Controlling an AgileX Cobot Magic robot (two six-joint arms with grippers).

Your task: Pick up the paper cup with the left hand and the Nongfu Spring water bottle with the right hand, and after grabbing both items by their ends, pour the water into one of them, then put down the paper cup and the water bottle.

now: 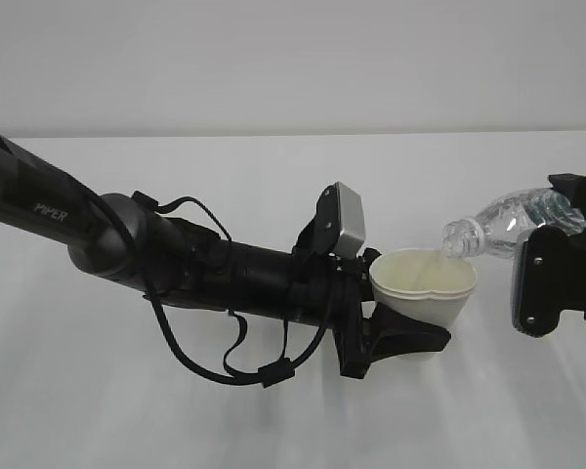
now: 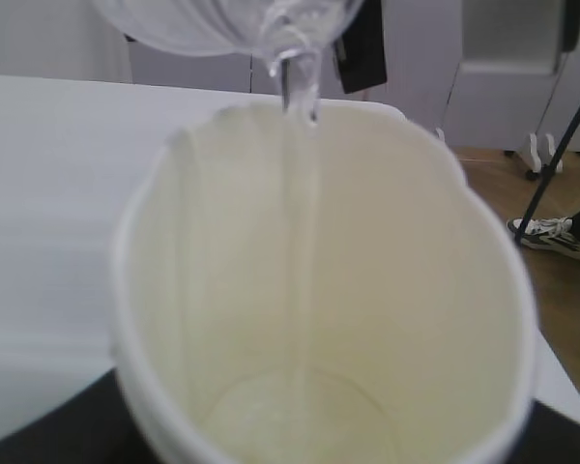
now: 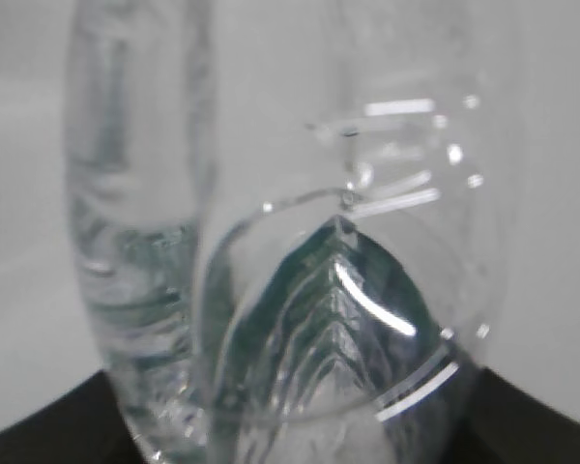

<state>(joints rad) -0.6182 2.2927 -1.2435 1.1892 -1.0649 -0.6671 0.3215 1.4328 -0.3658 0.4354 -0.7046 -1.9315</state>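
Paper cup and bottle meet a little to the right of centre in the exterior view, and the pour looks to be under way.

At about 9 o'clock the arm marked "PIPER" comes in low over the white table. Its left hand is clamped round the cup's lower body, black fingers wrapping the base, so the mouth stays free and faces up. The squeeze has dented the rim into a lobed outline. The cup hangs clear of the table, rim tilted slightly towards the bottle, probably to widen the target.

In the left wrist view a thin stream of water drops from the bottle neck at 12 o'clock down the cream inner wall to a shallow pool at the bottom.

At about 3 o'clock the Nongfu Spring water bottle lies nearly level, its open mouth just over the cup's far rim. The right hand grasps it at the bottom end, which keeps the neck unobstructed and lets a wrist roll set the flow. The right wrist view shows the clear wall and a green mountain-shaped design, close and blurred.

Setting both down is not yet done.
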